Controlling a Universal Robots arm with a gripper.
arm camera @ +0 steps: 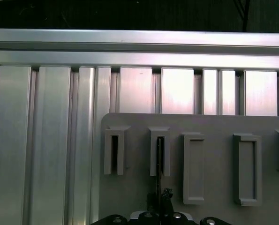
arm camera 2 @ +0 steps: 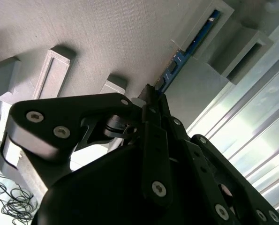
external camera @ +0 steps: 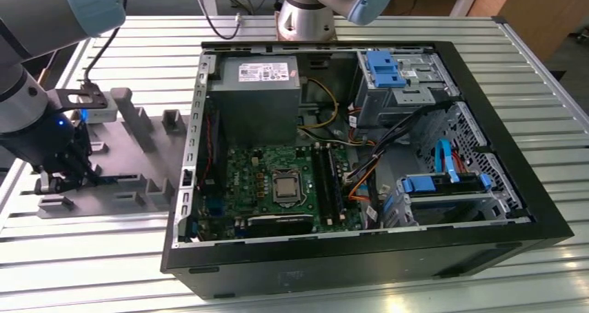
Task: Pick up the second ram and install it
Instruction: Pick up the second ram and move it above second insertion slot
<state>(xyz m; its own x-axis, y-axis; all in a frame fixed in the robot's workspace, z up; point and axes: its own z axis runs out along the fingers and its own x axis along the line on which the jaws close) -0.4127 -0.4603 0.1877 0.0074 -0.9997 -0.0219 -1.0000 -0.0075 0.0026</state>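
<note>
Gripper (external camera: 57,182) at the exterior view's left, low over the grey fixture (external camera: 129,189) that lies on the slatted surface (external camera: 92,258). As I read the second wrist view, my jaws are closed on the near end of the ram (arm camera 2: 186,54). Its far end sits in a slotted block (arm camera 2: 223,21) of the fixture, so the stick is gripped but not yet lifted out. In the first wrist view the ram (arm camera: 159,150) appears edge-on, standing in the second block from the plate's corner, in line with my fingers.

Case (external camera: 368,258), further to the exterior view's right, lies open on its side, right beside the fixture. Inside are the motherboard (external camera: 248,168) and, to its right, the long black slots (external camera: 327,178).

Hazards, as I judge them:
- My hold is near one end, so the long stick may pivot or slip between the pads.
- A pull that is not straight along the block's slot may wedge the far end or flex the thin board.
- Any tilt picked up here would carry over to the slots, where the ram's edge would meet them askew.
</note>
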